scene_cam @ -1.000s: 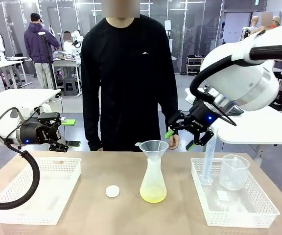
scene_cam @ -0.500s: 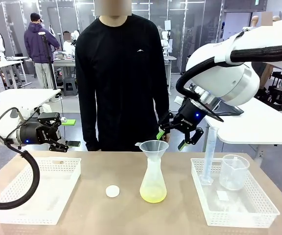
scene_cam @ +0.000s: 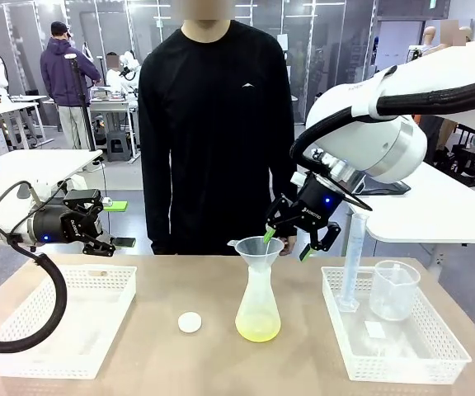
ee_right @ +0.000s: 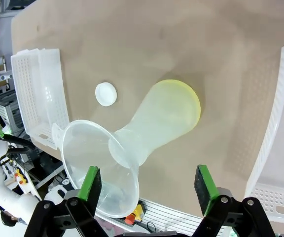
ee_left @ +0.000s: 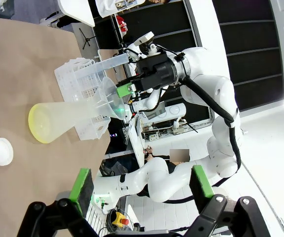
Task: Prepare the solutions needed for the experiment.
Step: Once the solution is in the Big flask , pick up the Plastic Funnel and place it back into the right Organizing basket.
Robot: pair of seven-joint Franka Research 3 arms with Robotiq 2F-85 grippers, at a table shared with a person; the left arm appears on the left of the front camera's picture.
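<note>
A shallow layer of pale yellow-green solutions sits at the bottom of a frosted conical flask standing upright mid-counter, a clear funnel seated in its neck. The robot's right gripper hangs just above the funnel's rim with its jaws released and spread wide, grasping nothing. One green pad is at the rim's far edge, though whether it touches cannot be told. The left gripper hovers well apart, above the white basket on the left, its jaws likewise released and empty. A small white cap lies on the counter beside the flask. On the right, a second basket holds a graduated cylinder and a beaker. A person in black stands at the far side.
</note>
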